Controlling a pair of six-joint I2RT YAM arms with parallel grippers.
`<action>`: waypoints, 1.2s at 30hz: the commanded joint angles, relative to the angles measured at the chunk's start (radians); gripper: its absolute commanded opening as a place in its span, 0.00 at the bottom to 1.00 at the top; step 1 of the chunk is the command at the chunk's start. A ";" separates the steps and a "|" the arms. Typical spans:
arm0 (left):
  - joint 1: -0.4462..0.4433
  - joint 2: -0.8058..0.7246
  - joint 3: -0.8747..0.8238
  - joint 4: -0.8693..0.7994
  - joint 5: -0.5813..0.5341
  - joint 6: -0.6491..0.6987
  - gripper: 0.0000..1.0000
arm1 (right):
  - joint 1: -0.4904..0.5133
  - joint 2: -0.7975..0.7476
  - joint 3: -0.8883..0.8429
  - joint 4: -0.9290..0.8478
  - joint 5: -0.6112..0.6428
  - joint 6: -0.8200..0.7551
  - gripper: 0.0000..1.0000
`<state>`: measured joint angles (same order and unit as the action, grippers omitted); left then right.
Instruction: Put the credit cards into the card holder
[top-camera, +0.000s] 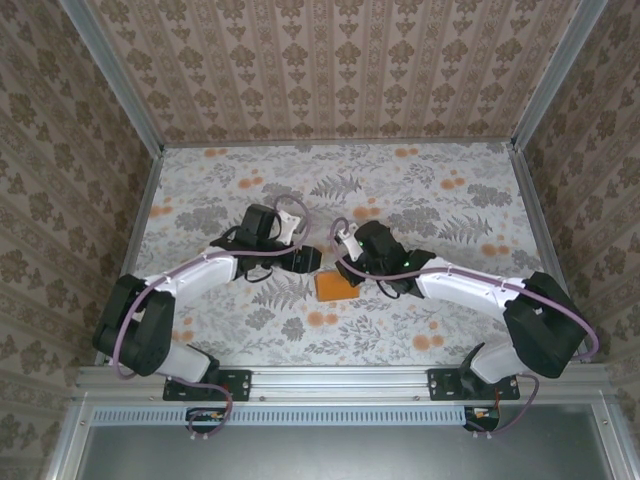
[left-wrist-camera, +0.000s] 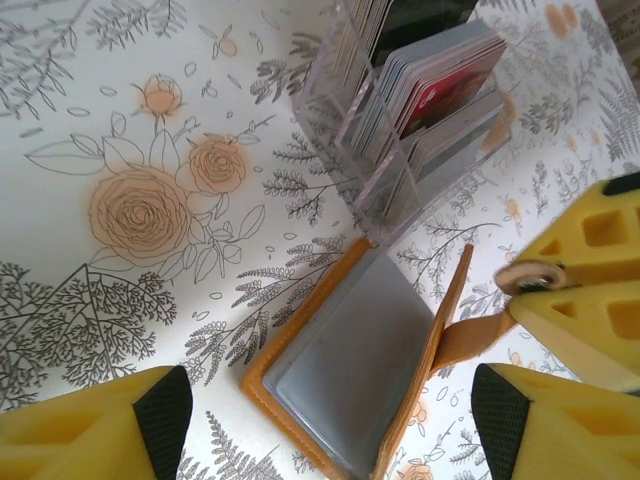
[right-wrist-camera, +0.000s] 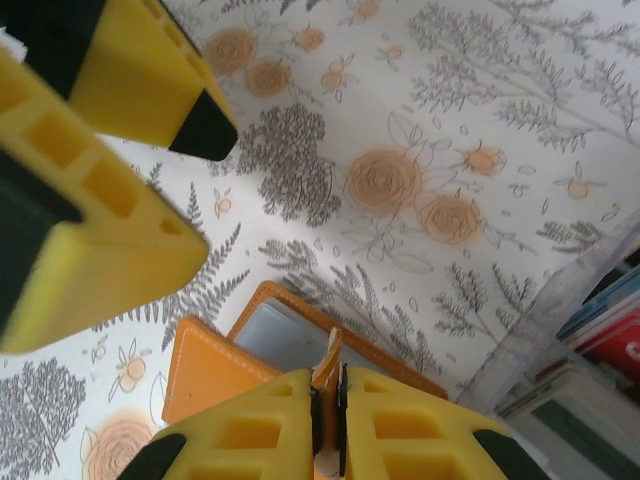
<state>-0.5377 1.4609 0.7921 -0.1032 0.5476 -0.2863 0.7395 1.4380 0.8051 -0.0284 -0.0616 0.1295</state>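
**At mid-bench: card holder held open by its tab**

Near the middle of the flower-printed bench (top-camera: 420, 190), the two arms meet over the orange card holder (top-camera: 334, 286). It lies open just in front of a clear plastic rack (left-wrist-camera: 375, 165).

From the left wrist, one half of the card holder (left-wrist-camera: 345, 375) lies flat with its grey pocket page (left-wrist-camera: 340, 365) facing up. The other cover stands raised along the right edge. An orange tab (left-wrist-camera: 472, 340) runs from that raised cover up to the right tool (left-wrist-camera: 525, 283), whose yellow fingers are pressed together on it. The right wrist view confirms this: the right tool (right-wrist-camera: 328, 395) is clamped on the tab, with the holder's orange cover (right-wrist-camera: 215, 370) just below.

The left tool (left-wrist-camera: 330, 420) is spread wide, gripping nothing. Its black-tipped yellow fingers (left-wrist-camera: 100, 430) hang to either side above the open holder.

The credit cards (left-wrist-camera: 440, 95) stand on edge in the rack's slots: pale ones, a red one and a dark one. They sit just beside the holder, and none is in it.
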 joint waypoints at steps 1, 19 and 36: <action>-0.004 0.046 0.002 0.013 0.009 0.002 0.77 | -0.003 -0.075 -0.052 0.025 -0.038 -0.002 0.13; -0.121 0.166 0.038 0.000 0.060 -0.068 0.70 | -0.010 -0.598 -0.466 0.019 0.212 0.299 0.08; 0.127 0.109 -0.098 0.348 0.172 -0.425 0.71 | 0.013 -0.253 -0.115 0.140 -0.158 0.178 0.08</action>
<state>-0.4858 1.6398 0.7418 0.1509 0.6617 -0.5995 0.7357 1.1004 0.5999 0.0174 -0.0860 0.3508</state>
